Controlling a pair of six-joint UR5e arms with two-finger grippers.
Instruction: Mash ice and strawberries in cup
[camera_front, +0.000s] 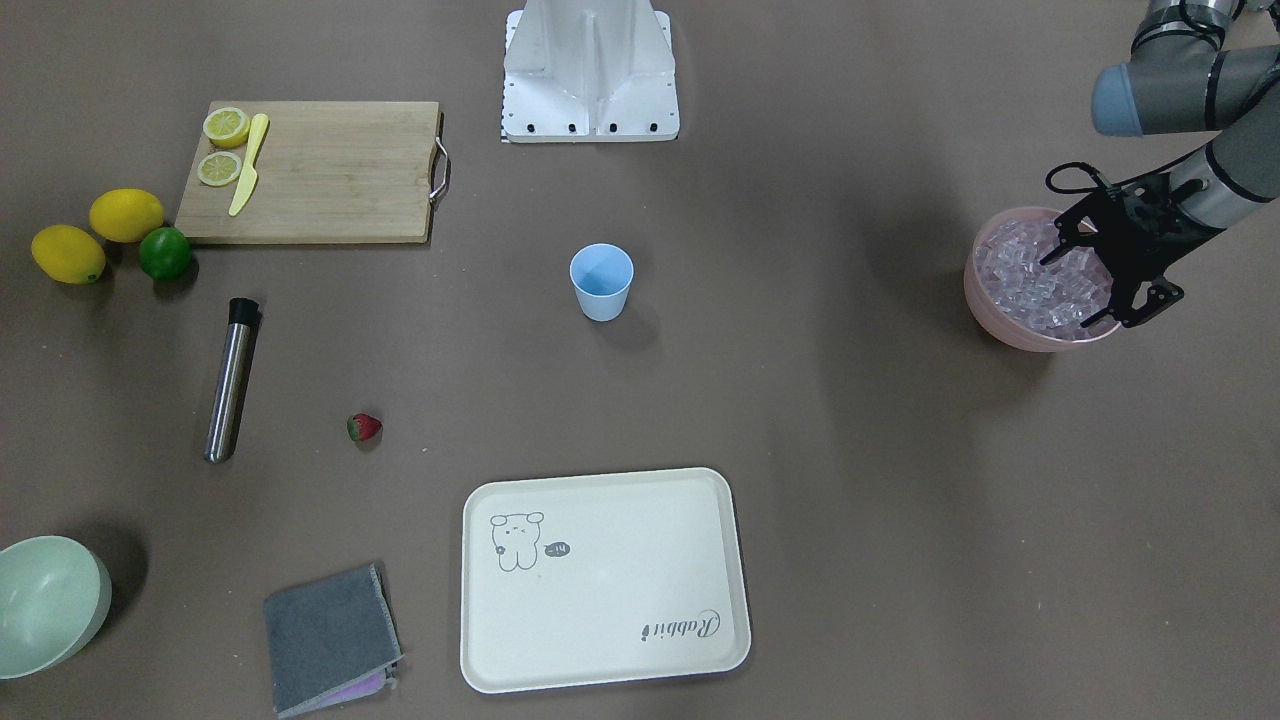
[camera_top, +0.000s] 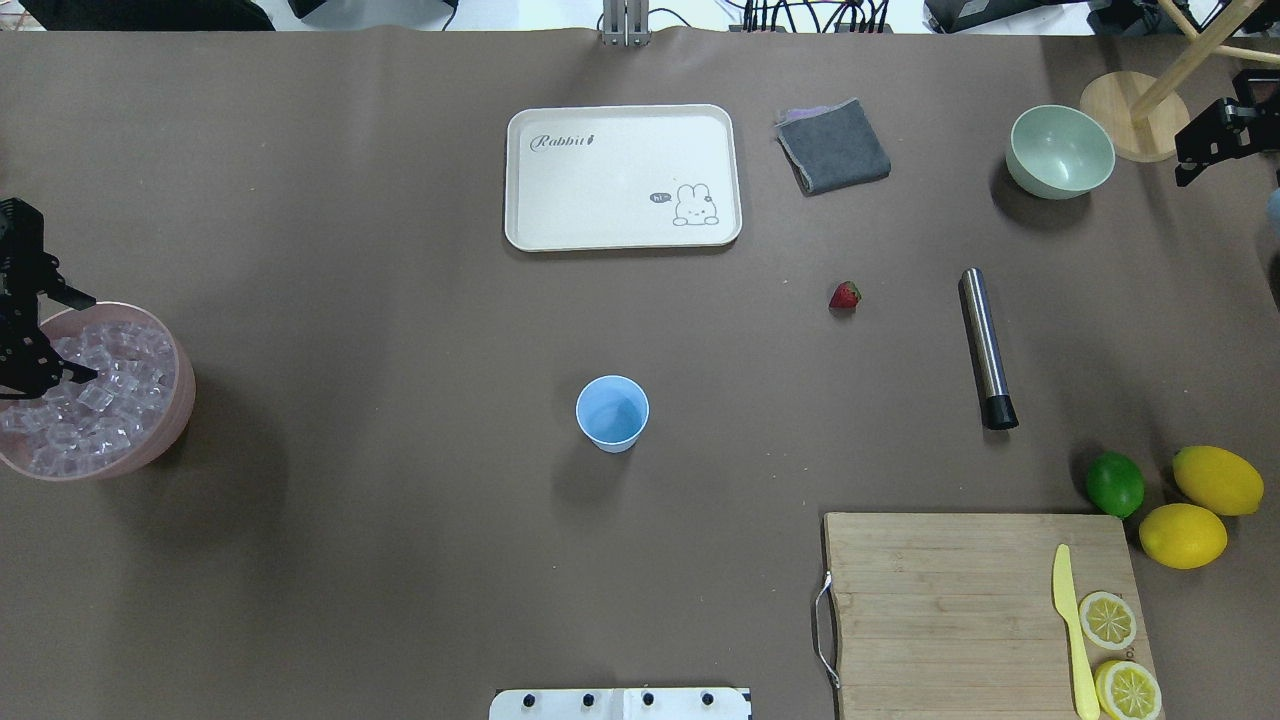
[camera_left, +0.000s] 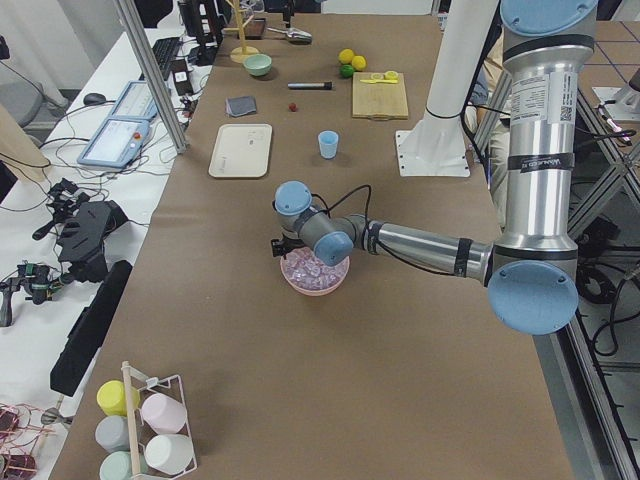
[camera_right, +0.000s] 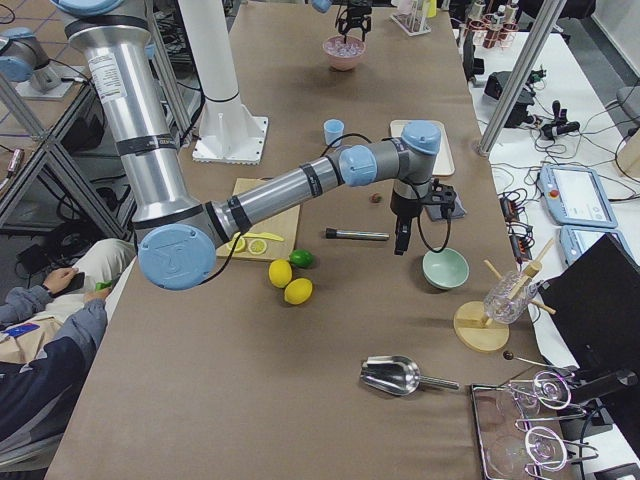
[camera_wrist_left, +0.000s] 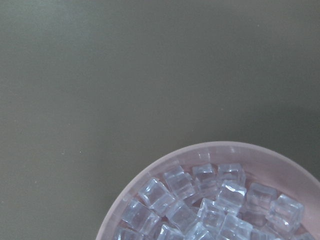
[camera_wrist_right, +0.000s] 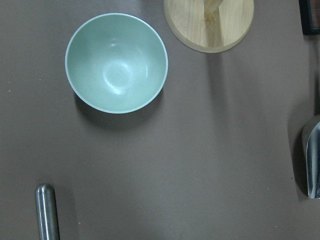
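Observation:
The light blue cup (camera_front: 602, 283) (camera_top: 612, 413) stands upright near the table's middle, and it looks empty. The ice (camera_front: 1030, 280) (camera_wrist_left: 210, 210) fills a pink bowl (camera_front: 985, 310) (camera_top: 170, 420) at the robot's left end of the table. My left gripper (camera_front: 1090, 290) (camera_top: 85, 338) hangs open just over the ice, its fingertips spread above the cubes and nothing between them. The strawberry (camera_front: 364, 428) (camera_top: 845, 296) lies alone on the table, far from both grippers. My right gripper (camera_top: 1190, 165) (camera_right: 400, 245) hovers high near the pale green bowl (camera_wrist_right: 116, 62); it is open.
A steel muddler (camera_front: 230, 380) lies beside the strawberry. A cream tray (camera_front: 600, 600) and a folded grey cloth (camera_front: 330, 635) sit on the far side. A cutting board (camera_front: 330, 170) holds lemon slices and a yellow knife, with lemons and a lime (camera_front: 165, 253) beside it.

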